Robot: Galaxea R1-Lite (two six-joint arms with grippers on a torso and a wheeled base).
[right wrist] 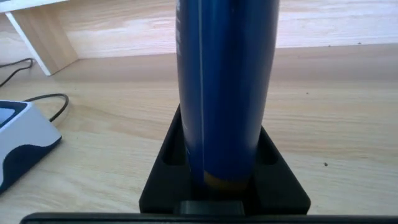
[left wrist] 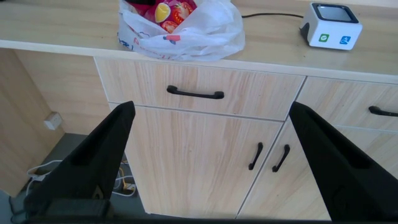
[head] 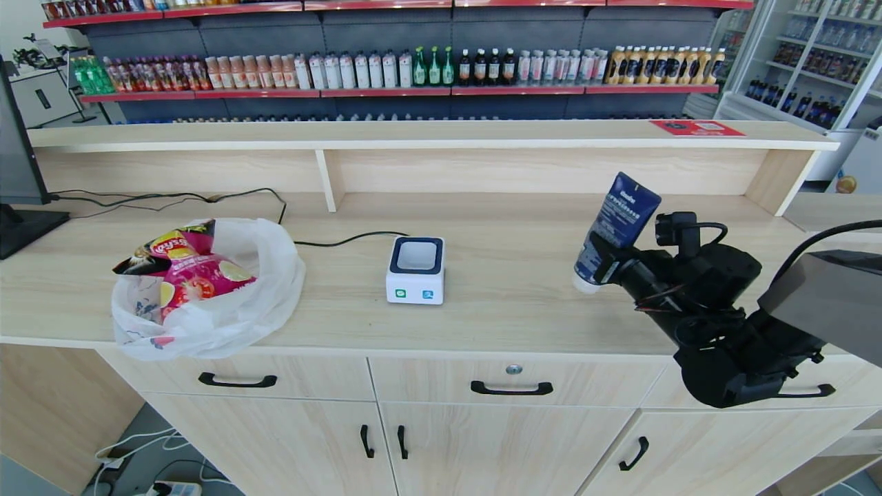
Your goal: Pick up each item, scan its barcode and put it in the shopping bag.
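Blue plastic tube point(head: 620, 213) clenched in my right gripper point(head: 601, 266), frame right. Scanning step: next, I present its barcode to the white box scanner point(head: 415, 270) at centre. My left gripper point(left wrist: 210, 107) is released.

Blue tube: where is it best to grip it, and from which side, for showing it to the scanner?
Grip the round lower body just above the white cap, coming from the robot's right, as the right gripper does now. The blue tube is tilted, cap down, and probably firmest there; its printed upper part is left free for the scanner.
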